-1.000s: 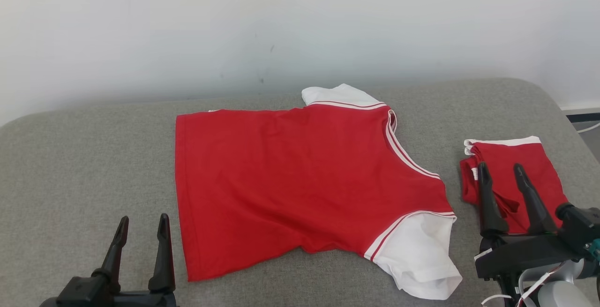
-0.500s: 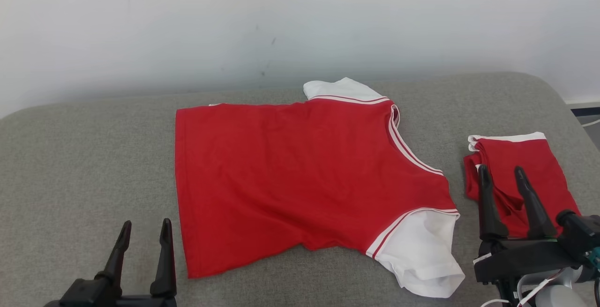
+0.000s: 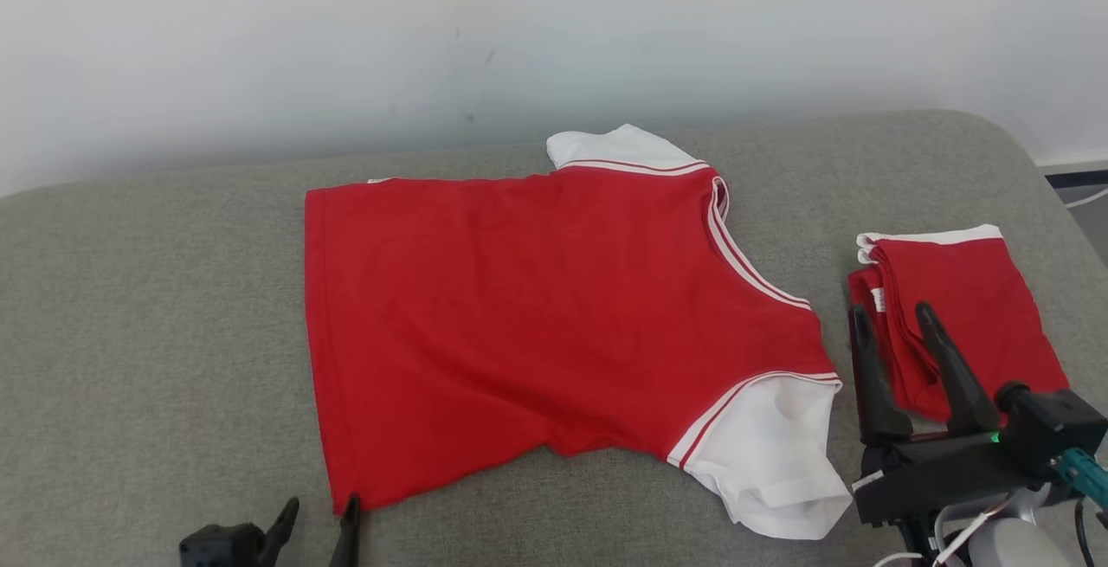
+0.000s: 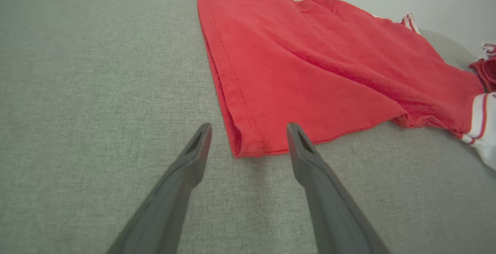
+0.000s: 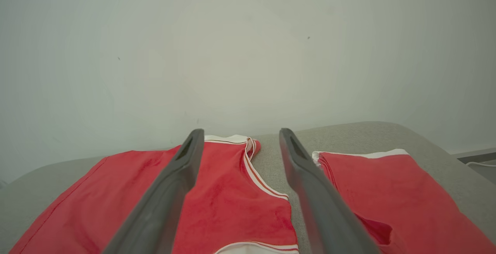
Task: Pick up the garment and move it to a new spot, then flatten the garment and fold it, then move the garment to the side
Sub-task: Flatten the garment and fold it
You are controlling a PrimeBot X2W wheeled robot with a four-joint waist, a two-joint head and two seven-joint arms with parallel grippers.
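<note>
The left tool [image 3: 320, 505] has closed in on the red T-shirt [image 3: 537, 316]. A second ago it hung well clear of the shirt at the lower left of the head view; now its two dark fingers frame the near hem corner [image 4: 248, 149], one on either side in the left wrist view. The head camera has also shifted a little, so the shirt's small drift across the picture is no move of the cloth. The left tool's jaws stand wide apart and hold nothing.

This looks like the start of a fold, a corner grasp about to be made. The shirt lies spread on the grey padded surface [image 3: 156, 307], mostly flat, with a rumple along the near edge by the white sleeve [image 3: 770, 454].

The right tool [image 3: 892, 311] is likewise fully open and empty, hovering by a second, folded red garment [image 3: 978, 290] at the right.

There are no containers here; both garments lie directly on the surface.
</note>
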